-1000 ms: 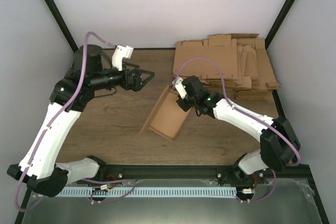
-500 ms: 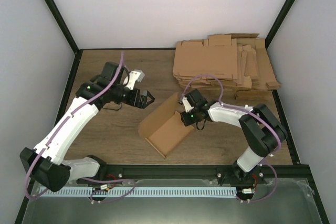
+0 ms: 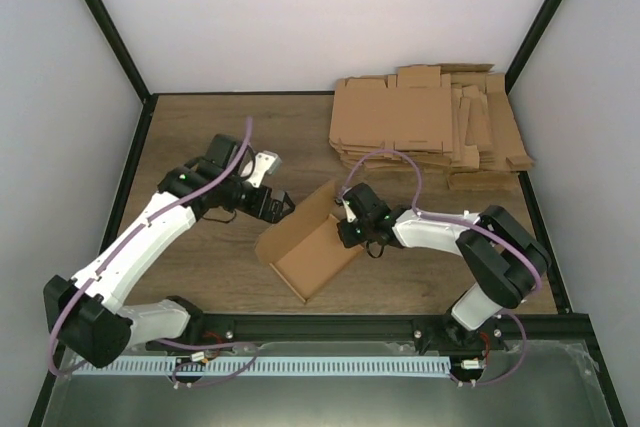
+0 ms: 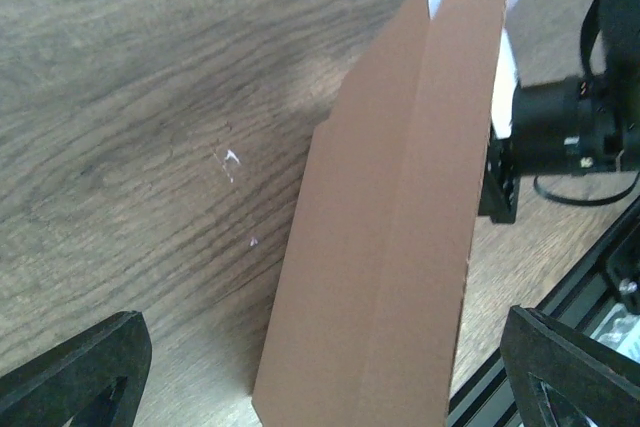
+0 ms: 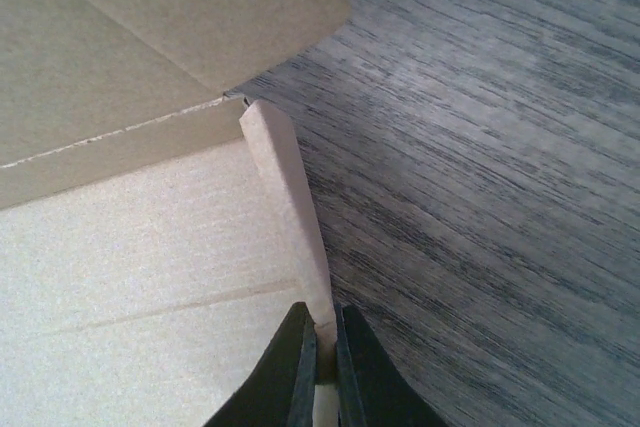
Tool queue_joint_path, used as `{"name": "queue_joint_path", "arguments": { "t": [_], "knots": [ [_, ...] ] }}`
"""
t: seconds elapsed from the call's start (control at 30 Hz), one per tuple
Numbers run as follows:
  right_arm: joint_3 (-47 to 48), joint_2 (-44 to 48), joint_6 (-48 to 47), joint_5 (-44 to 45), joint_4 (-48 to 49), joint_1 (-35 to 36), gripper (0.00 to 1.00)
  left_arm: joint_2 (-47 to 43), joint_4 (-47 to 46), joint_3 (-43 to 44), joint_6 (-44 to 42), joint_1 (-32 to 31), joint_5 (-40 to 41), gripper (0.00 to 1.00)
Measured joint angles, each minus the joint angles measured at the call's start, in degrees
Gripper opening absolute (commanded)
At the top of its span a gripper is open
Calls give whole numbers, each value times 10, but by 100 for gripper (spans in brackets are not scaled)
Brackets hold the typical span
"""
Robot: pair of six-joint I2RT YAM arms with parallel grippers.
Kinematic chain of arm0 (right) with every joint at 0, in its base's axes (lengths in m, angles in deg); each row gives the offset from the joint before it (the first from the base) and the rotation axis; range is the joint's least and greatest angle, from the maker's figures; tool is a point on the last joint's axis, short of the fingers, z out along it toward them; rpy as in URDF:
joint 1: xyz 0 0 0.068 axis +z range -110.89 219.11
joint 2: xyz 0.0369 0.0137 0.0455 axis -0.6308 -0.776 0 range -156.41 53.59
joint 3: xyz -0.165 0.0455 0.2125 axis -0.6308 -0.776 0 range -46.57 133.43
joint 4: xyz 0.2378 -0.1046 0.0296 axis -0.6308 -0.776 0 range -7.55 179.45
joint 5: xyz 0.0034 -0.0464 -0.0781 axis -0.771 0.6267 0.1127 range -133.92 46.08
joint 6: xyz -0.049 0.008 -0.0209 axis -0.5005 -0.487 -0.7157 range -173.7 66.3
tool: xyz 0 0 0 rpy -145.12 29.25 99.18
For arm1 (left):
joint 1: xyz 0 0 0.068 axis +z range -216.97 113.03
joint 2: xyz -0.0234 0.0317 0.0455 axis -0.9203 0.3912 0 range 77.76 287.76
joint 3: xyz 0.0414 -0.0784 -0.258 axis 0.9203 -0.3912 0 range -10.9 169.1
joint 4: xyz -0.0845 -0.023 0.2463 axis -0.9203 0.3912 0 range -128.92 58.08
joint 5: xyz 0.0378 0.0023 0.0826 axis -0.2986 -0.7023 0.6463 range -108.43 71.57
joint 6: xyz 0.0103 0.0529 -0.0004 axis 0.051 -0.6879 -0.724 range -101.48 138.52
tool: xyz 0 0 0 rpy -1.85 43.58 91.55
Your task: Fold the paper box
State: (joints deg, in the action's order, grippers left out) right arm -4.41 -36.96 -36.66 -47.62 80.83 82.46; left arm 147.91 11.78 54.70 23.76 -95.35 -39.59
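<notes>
Centre frame, the paper box (image 3: 312, 247) lies half-formed, 1 wall raised. The right gripper (image 5: 321, 357) pinches its thin side flap; the left gripper (image 3: 284, 205) gapes wide beside that wall. Light, springy cardboard, I'd say: grip edges near creases.

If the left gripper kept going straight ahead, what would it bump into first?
The left gripper would most likely hit the paper box's raised side wall, straight ahead between its open fingers.

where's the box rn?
Top view: box mid-table, between the open left gripper and the right gripper pinching its right edge; blank stack behind.
</notes>
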Motion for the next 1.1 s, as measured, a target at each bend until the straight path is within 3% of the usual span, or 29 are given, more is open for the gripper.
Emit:
{"name": "queue_joint_path", "arguments": {
  "t": [0.2, 0.27, 0.4, 0.77, 1.0, 1.1],
  "knots": [
    [0, 0, 4, 4, 1, 1, 4, 0, -10, -17, -10, -58, 47, 98],
    [0, -1, 4, 6, 1, 2, 4, 0, -15, -17, -12, -71, 55, 87],
    [0, -1, 4, 8, 1, 3, 4, 10, -22, -17, -10, -76, 79, 57],
    [-18, 2, 2, 23, 39, 30, 7, 79, -27, -16, 18, -49, 143, 6],
    [-17, 0, 5, 64, 36, 60, 11, 94, -16, 8, -2, -41, 105, 4],
    [-12, -8, 7, 85, 19, 74, 6, 102, -11, 18, -14, -41, 96, 4]
  ]
}}
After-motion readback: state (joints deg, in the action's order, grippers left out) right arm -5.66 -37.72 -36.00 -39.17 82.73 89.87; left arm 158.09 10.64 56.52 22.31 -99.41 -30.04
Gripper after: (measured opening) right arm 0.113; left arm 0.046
